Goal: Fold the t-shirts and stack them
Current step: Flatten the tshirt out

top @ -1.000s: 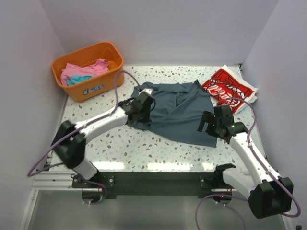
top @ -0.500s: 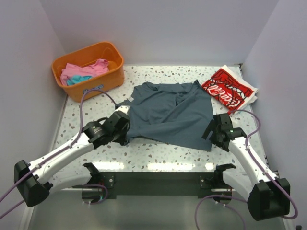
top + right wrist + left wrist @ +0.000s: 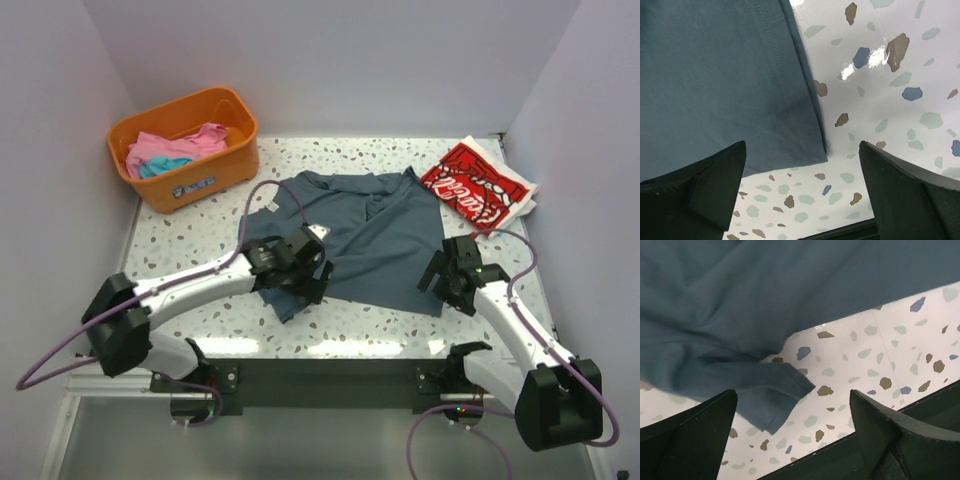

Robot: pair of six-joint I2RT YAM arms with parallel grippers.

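A slate-blue t-shirt [image 3: 365, 235] lies spread on the speckled table, its collar toward the left. My left gripper [image 3: 305, 272] hovers open over its near-left part. In the left wrist view [image 3: 792, 405] a sleeve hem [image 3: 765, 395] lies loose between the dark fingers [image 3: 690, 440], gripped by nothing. My right gripper [image 3: 452, 270] stands open above the shirt's near-right corner [image 3: 790, 130]; in the right wrist view [image 3: 802, 160] that gripper is empty. A folded red t-shirt [image 3: 475, 188] with white lettering lies at the back right. Pink [image 3: 160, 150] and turquoise [image 3: 160, 168] t-shirts sit in the basket.
The orange plastic basket [image 3: 225, 172] stands at the back left corner. White walls close in the table on the left, back and right. A dark rail [image 3: 850, 460] marks the table's near edge below both grippers. Purple cables loop from each arm.
My left gripper has swung right, back over the shirt's near-left part, and opened, letting go of the cloth. The shirt's left side now lies further toward the near edge. The right arm barely moved.
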